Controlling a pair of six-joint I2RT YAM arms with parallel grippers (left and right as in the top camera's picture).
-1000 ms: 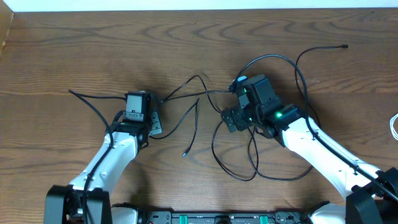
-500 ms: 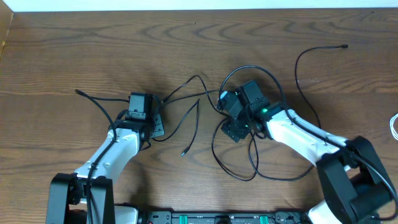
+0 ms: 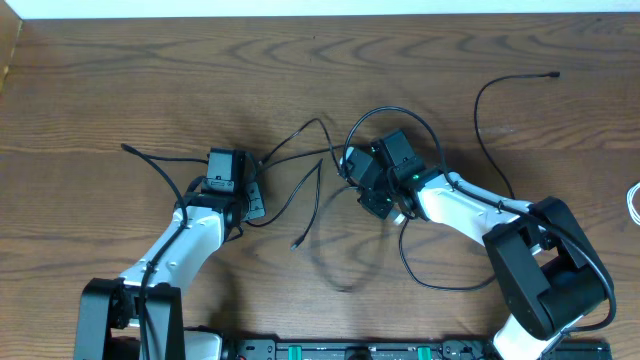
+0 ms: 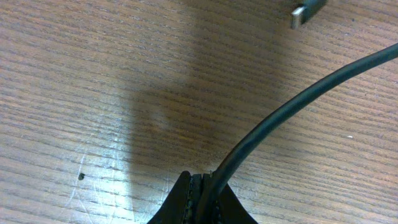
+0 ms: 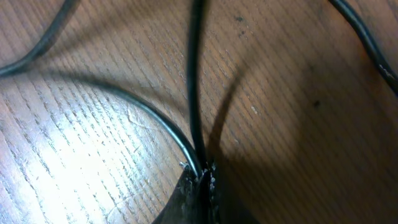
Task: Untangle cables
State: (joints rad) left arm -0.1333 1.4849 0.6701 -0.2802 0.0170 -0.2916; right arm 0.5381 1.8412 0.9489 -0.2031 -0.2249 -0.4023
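Cables (image 3: pixel 319 123): black tangle on the table (image 3: pixel 120 80), strung left to right between both arms.
Right gripper (image 5: pixel 202 179): pinched tight on a black strand, nearer the knot.
Left gripper (image 4: pixel 200 185): clamped on a black strand; the tangle lies to its right.

The left arm (image 3: pixel 180 245) is reaching forward and slightly right from its base, elbow bent. Its left gripper (image 3: pixel 254 200) is sitting low and pointing right, with the jaws pressing together on a black cable (image 4: pixel 280 118). The right arm (image 3: pixel 465 208) is stretching leftward. Its right gripper (image 3: pixel 354 166) is angling forward and left, with the jaws pinching tight on a second black cable (image 5: pixel 196 93).
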